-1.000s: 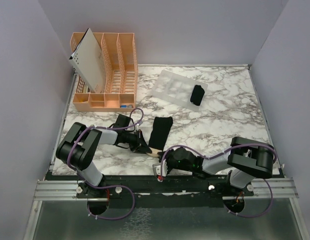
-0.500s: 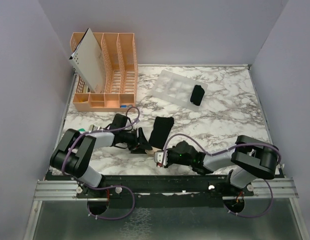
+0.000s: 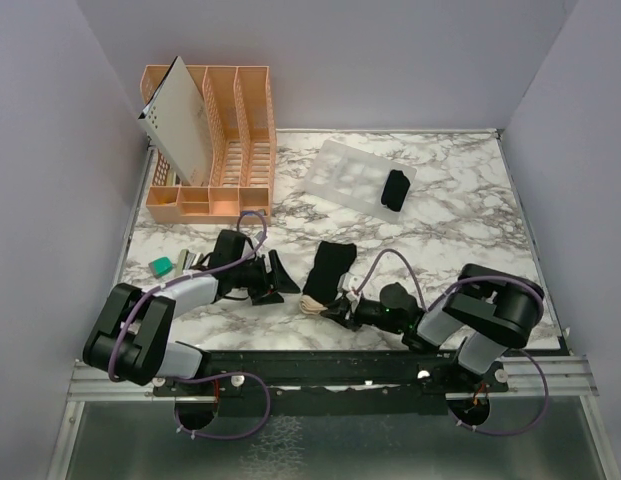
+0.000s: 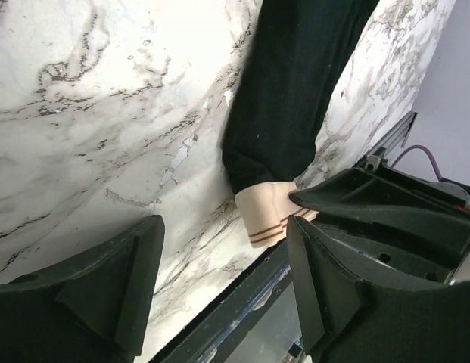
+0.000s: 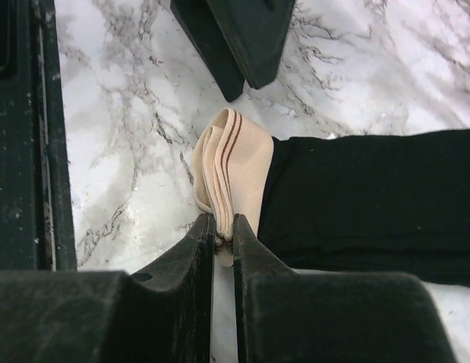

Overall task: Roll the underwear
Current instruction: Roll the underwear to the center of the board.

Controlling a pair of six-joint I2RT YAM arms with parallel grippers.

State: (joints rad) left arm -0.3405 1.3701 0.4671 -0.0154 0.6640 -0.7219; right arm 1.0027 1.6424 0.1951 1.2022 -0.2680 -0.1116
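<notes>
At the near edge of the counter (image 3: pixel 460 250), the left gripper (image 3: pixel 273 279) had opened and drawn back from the underwear (image 3: pixel 328 265), jaws spread wide. The right gripper (image 5: pixel 224 227) had slid in and pinched the tan band (image 5: pixel 235 162). The folded cloth lay flat, unrolled, so the rolling likely passed to the right arm

So the flat underwear (image 3: pixel 328 268) lies on the counter (image 3: pixel 460 230), stretching away from the right claw (image 3: pixel 338 307), with its near end tucked between that claw's tips. The left claw (image 3: pixel 277 278) sits just left of it, not touching. Well beyond both claws is a tray (image 3: pixel 335 170) with the rolled underwear (image 3: pixel 395 190) on it. A rack (image 3: pixel 215 140) stands far behind the left claw.
</notes>
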